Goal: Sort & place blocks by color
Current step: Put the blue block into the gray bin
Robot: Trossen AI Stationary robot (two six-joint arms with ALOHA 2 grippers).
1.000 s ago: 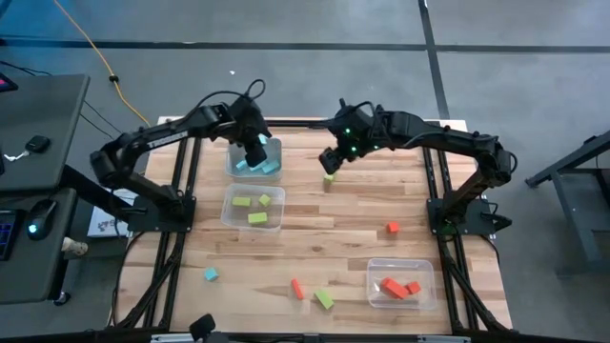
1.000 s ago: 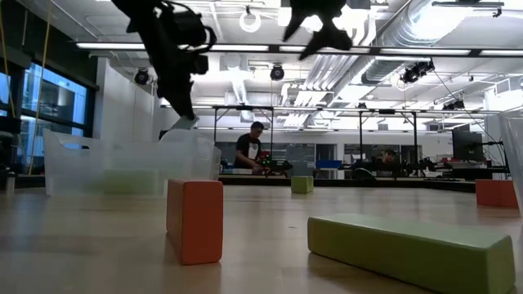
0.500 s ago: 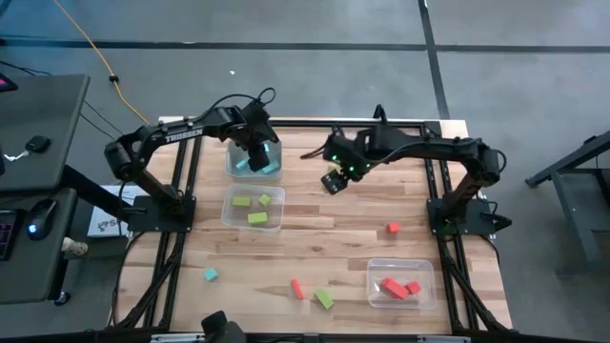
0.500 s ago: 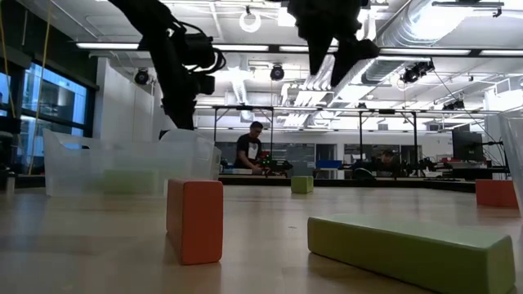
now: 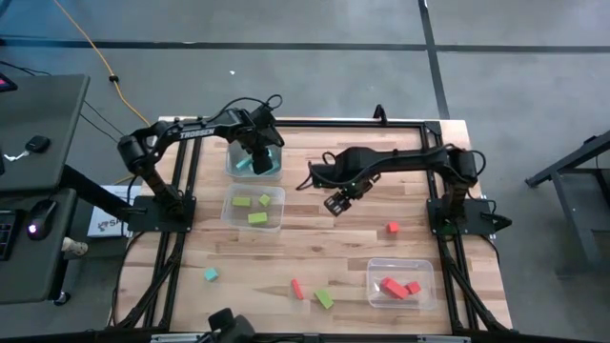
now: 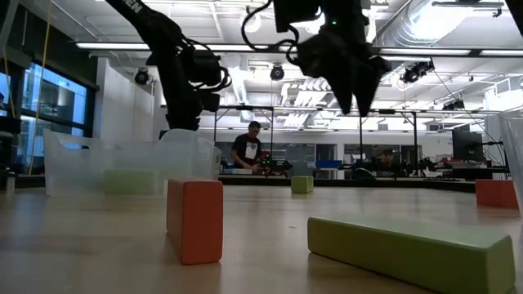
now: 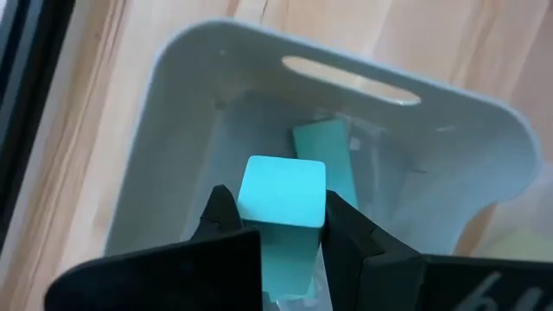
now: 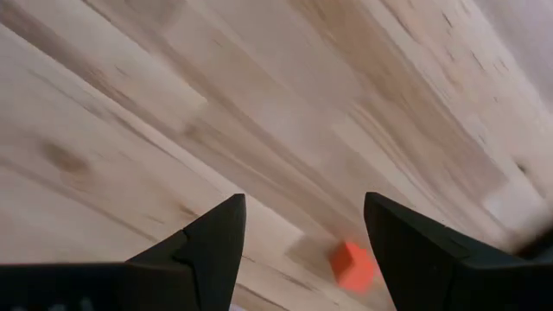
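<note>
I see the left gripper [image 7: 281,226] clamped on a small cyan-blue cube [image 7: 282,192], holding it above the clear plastic bin at the far left [image 5: 235,164], where another cyan block [image 7: 324,142] lies. My right gripper [image 5: 337,202] hangs over the bare pale wooden tabletop [image 5: 324,243] mid-table, fingers [image 8: 216,242] spread apart and holding nothing; a small red-orange cube [image 8: 353,264] sits ahead of it. The middle-left bin [image 5: 229,213] holds lime green blocks [image 5: 257,217], the near-right bin [image 5: 427,282] red-orange ones [image 5: 394,287]. Loose pieces lie along the near edge. Beyond the table, a person [image 6: 248,150] stands at a bench under bright ceiling lights.
</note>
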